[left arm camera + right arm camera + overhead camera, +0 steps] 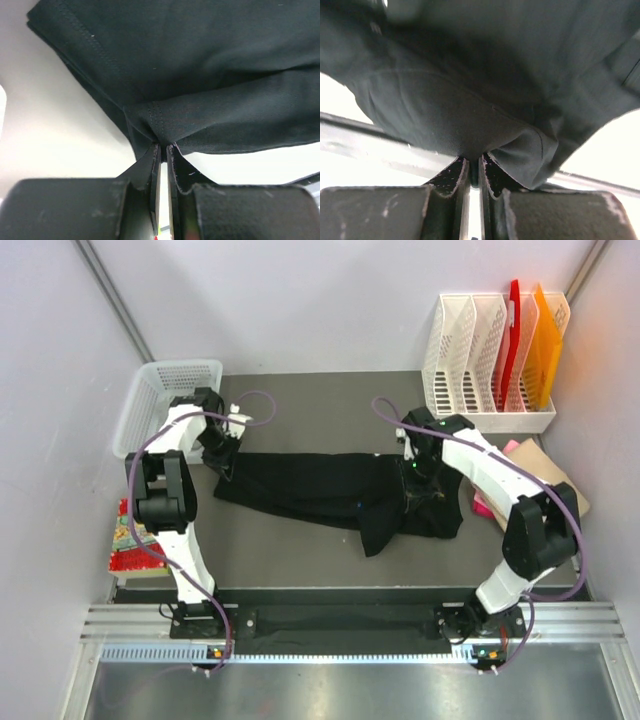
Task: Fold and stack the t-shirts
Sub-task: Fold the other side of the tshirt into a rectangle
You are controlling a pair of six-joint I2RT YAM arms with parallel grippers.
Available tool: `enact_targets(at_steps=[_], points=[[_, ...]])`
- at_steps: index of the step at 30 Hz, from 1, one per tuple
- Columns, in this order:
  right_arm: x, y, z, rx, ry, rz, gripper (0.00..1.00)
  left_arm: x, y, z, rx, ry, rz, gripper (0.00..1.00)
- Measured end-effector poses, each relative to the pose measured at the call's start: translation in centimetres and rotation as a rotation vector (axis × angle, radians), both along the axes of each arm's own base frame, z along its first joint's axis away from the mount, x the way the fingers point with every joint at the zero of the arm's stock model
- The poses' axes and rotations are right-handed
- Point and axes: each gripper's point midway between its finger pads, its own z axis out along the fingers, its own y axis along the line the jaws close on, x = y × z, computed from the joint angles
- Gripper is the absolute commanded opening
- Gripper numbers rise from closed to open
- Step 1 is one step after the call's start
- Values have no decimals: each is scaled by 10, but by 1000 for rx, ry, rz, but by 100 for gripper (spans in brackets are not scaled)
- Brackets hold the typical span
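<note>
Left gripper [224, 460] and right gripper [414, 476] stretch the black t-shirt [320, 490] between them over the table [300, 405], seen from above. Left wrist: jaws pinched on a stitched hem. Right wrist: jaws clamped on bunched cloth; I should move both ends together, tension even.

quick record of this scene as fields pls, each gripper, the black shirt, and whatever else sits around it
shirt: large black cloth t-shirt, stretched between both grippers, not yet folded
left gripper: shut on its hemmed edge
right gripper: shut on a bunched fold
left side: white mesh plastic basket; red patterned flat packet
right side: tan cloth; pink cloth; white slotted file rack
</note>
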Motion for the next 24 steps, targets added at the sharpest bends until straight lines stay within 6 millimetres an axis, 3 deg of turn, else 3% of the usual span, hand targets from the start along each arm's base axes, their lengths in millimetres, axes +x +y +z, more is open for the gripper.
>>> enact_targets(at_steps=[6,12,14,15,16,20,21,24], points=[[40,4,-5,25,-36,-39,5,-1,14,-12,68,-3,8,0],[63,10,-31,37,-8,-56,5,-3,34,-21,169,1,50,0],[67,10,-40,40,5,-66,4,4,41,-19,211,-17,76,9],[69,8,-45,41,17,-75,5,8,44,-19,230,-24,91,23],[71,6,-49,41,26,-83,6,12,47,-18,248,-33,102,29],[77,2,-62,41,51,-105,12,19,54,-15,285,-60,133,77],[80,2,-63,44,53,-107,13,20,50,-15,276,-61,128,83],[90,3,-65,54,48,-111,13,20,35,-16,257,-61,105,84]])
